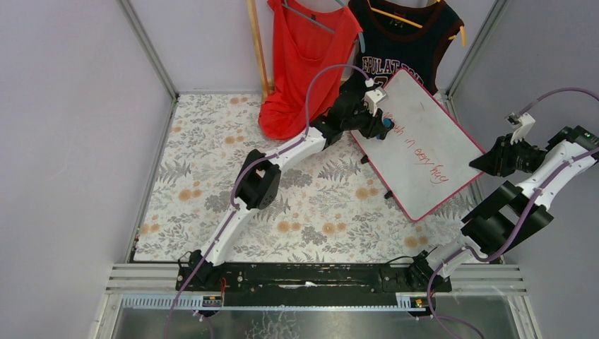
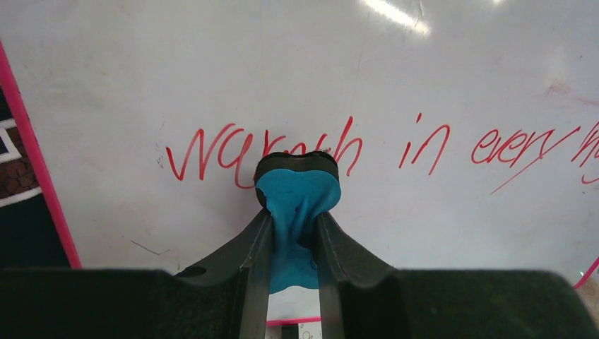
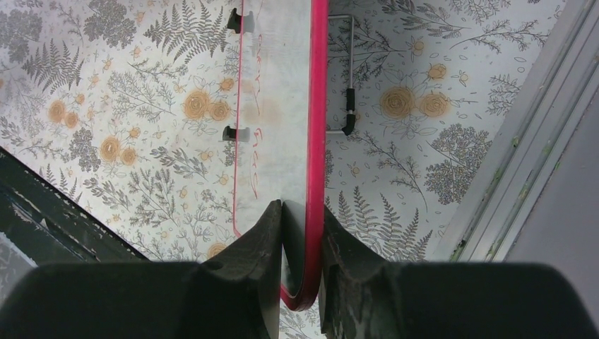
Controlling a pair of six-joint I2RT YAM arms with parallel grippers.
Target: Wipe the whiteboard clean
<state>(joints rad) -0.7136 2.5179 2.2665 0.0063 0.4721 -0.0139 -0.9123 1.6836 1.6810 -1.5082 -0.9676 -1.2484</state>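
left gripper [image 2: 293,220] is squeezed tight on a squishy blue eraser [image 2: 297,192], and the dark pad end of it is pressed right onto the whiteboard [image 1: 424,145], sitting over the middle of the word "Warmth" in the red handwriting [image 2: 424,145]. The right gripper [image 3: 302,220] is clamped on the board's pink-red frame at its right-hand edge, so my guess is it's just bracing the thing while the other arm scrubs. Progress-wise I'd say basically at the start: from the top view the whole line, "Warmth in every hug", reads intact, no wiped gap I can spot, only a few faint pinkish smudges up near the top right of the board in the left wrist view. So pretty much all the erasing is left. The board sits on the right half of the floral tablecloth [image 1: 212,155], just in front of the dark jersey [image 1: 406,42] hanging at the back, propped up at a lean on its little black feet, face pointing up and toward the left arm. Long axis runs diagonally, far-left corner to near-right corner, and the writing follows it
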